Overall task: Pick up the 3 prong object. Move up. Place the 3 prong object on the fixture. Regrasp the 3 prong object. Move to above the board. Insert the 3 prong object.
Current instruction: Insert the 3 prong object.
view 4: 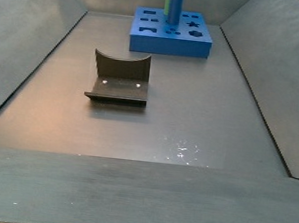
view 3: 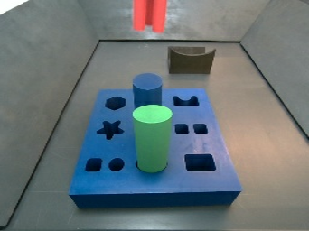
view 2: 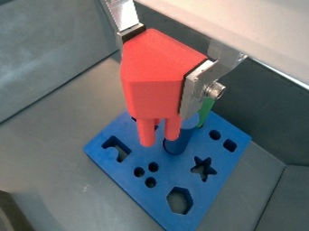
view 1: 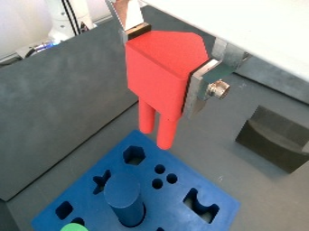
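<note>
My gripper (view 1: pixel 163 61) is shut on the red-orange 2 prong object (view 1: pixel 154 77), with a silver finger on each side and the prongs pointing down. It hangs above the blue board (view 1: pixel 183 165). Both wrist views show this; in the second the gripper (view 2: pixel 165 61) holds the object (view 2: pixel 151 77) over the board (view 2: pixel 121 167). In a side view only the prongs (view 3: pixel 150 13) show at the top edge, high above the board (view 3: pixel 157 185). The dark notched fixture (view 3: pixel 191 59) stands empty beyond the board. It also shows in a wrist view (view 1: pixel 276 135) and a side view (view 4: pixel 118 78).
A blue cylinder (view 3: pixel 146 88) and a green cylinder (view 3: pixel 152 137) stand upright in the board. The blue cylinder (view 1: pixel 122 200) is close below the prongs. Grey walls enclose the floor. The board (view 4: pixel 174 36) sits at the far end in a side view.
</note>
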